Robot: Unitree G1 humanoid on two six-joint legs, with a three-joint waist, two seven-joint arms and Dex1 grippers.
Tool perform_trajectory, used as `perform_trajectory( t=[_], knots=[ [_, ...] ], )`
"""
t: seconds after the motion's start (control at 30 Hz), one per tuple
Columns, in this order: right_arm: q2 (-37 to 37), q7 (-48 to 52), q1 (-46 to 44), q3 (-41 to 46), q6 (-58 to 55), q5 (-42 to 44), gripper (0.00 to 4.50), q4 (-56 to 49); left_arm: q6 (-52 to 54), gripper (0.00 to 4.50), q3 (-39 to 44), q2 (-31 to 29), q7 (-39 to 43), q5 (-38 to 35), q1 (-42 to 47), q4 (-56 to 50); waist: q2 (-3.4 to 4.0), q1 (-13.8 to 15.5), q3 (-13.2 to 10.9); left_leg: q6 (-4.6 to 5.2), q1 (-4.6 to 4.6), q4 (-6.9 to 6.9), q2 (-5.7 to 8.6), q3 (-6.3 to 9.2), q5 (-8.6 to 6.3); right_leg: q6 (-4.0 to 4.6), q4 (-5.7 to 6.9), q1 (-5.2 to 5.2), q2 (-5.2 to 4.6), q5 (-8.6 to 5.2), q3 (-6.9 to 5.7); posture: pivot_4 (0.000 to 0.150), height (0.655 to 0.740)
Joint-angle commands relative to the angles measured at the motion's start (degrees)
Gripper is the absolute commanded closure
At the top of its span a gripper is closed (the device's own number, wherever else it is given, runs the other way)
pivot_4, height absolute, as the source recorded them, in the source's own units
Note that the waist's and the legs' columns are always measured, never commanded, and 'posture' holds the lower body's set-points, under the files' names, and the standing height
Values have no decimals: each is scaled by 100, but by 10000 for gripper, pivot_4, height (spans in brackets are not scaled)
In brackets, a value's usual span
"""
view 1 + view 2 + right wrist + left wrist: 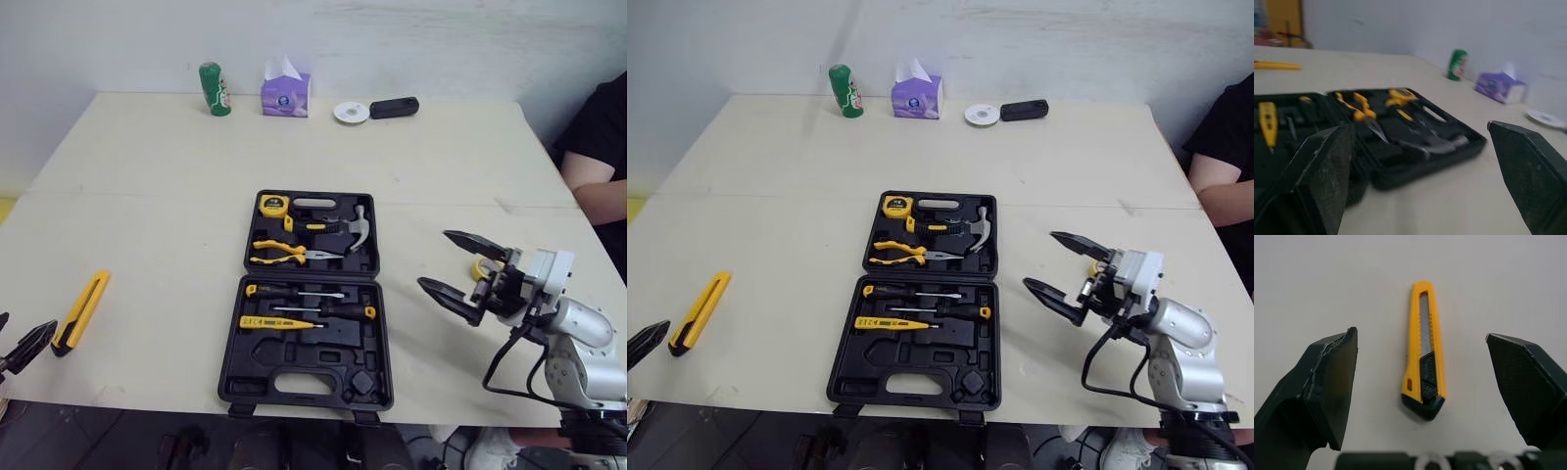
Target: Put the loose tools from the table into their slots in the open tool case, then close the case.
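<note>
my left gripper [1420, 335], wide open, points at the utility knife [80, 311], and closing off-centre could skid its thin body along the table [147, 176].

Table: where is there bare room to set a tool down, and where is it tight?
Widest bare patch: between the utility knife and the tool case. Also free: the band between the case and the back row, green can to black object. Tight: the strip between the case and the open right pincer.
</note>
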State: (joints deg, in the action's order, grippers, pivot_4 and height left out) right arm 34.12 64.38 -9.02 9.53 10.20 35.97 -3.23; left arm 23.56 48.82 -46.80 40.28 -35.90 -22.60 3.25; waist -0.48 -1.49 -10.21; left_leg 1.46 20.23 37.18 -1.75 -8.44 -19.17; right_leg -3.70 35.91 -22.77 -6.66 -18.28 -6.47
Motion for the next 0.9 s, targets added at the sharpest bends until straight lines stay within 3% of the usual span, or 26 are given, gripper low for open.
perform_trajectory(
  t=[0.03, 0.2, 0.4, 0.73, 0.77, 0.9],
  knots=[
    [-114, 93, -315, -258, -229, 163, 0, -577, 807, 634, -51, -226, -305, -50, 156, -161, -3, -7, -2, -6, 1, 0, 0, 0, 3, 0, 0, -1, 0, 0, -1, 1500, 7400],
    [-152, 356, -697, -750, -665, 219, 0, -1068, 1404, 634, -570, -519, -407, 220, 688, 380, -1, -16, -3, 17, 5, 1, 2, -2, 7, 0, -1, -3, 1, 0, -3, 1500, 7400],
    [25, 273, -744, -851, -1596, 625, 0, -1678, 955, 634, -1174, -642, -317, 866, 1163, 965, -17, -12, 2, 22, 13, 2, 3, -1, 10, 0, 2, -15, 1, 0, -5, 1500, 7400],
    [-55, 237, -567, -876, -1584, 308, 0, -1894, 719, 634, -1922, -507, 111, 1256, 1541, 1292, -8, 24, 0, -1, 12, 5, 6, -2, 3, -2, 5, -13, -2, 1, -4, 1500, 7400],
    [-49, 246, -550, -868, -1575, 288, 0, -1882, 715, 6040, -2013, -490, 164, 1294, 1560, 1333, -4, 33, 2, -1, 11, 5, 6, -2, 3, -2, 5, -12, -2, 1, -3, 1500, 7400],
    [-47, 269, -490, -854, -1582, 254, 0, -1884, 709, 20670, -2152, -383, 235, 1359, 1597, 1462, 23, 78, 11, -1, 9, 3, 7, -2, 5, -2, 6, -12, -2, 1, -4, 1500, 7400]
  ],
)
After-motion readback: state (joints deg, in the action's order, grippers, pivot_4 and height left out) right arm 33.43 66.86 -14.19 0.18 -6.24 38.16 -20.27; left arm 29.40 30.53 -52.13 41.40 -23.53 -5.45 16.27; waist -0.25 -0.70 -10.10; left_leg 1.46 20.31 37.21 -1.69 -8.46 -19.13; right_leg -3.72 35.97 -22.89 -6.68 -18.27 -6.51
